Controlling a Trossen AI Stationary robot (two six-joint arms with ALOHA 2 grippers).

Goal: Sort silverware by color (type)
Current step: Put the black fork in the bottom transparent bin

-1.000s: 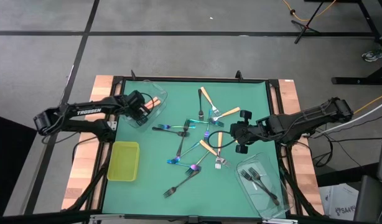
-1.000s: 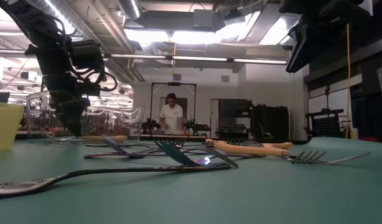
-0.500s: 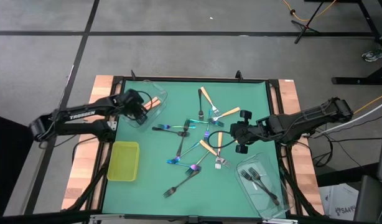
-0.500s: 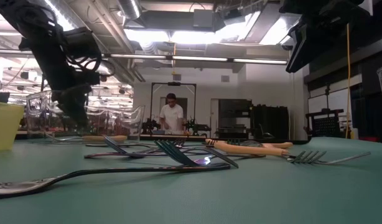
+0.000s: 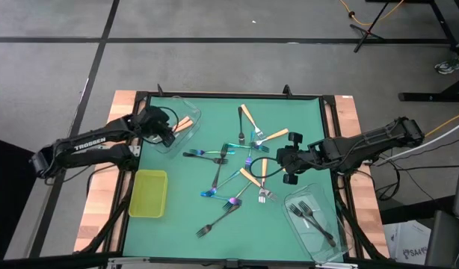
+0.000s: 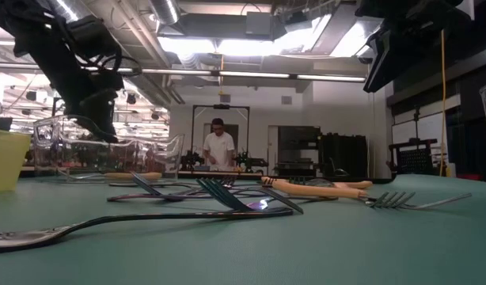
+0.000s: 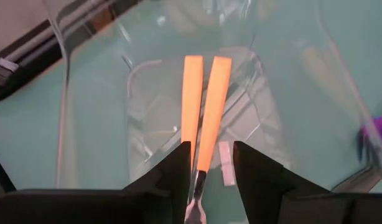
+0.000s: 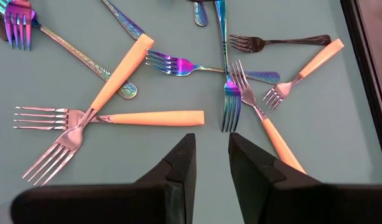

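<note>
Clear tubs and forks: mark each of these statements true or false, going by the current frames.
1. Two orange-handled forks lie in the clear tub under the left tool. True.
2. The clear tub near the right arm is empty. False: two dark forks lie in it.
3. The yellow-green tray holds iridescent forks. False: no forks in it.
4. The right tool holds nothing, above the loose forks. True.
5. The left tool grips a fork. False: open, empty.
</note>
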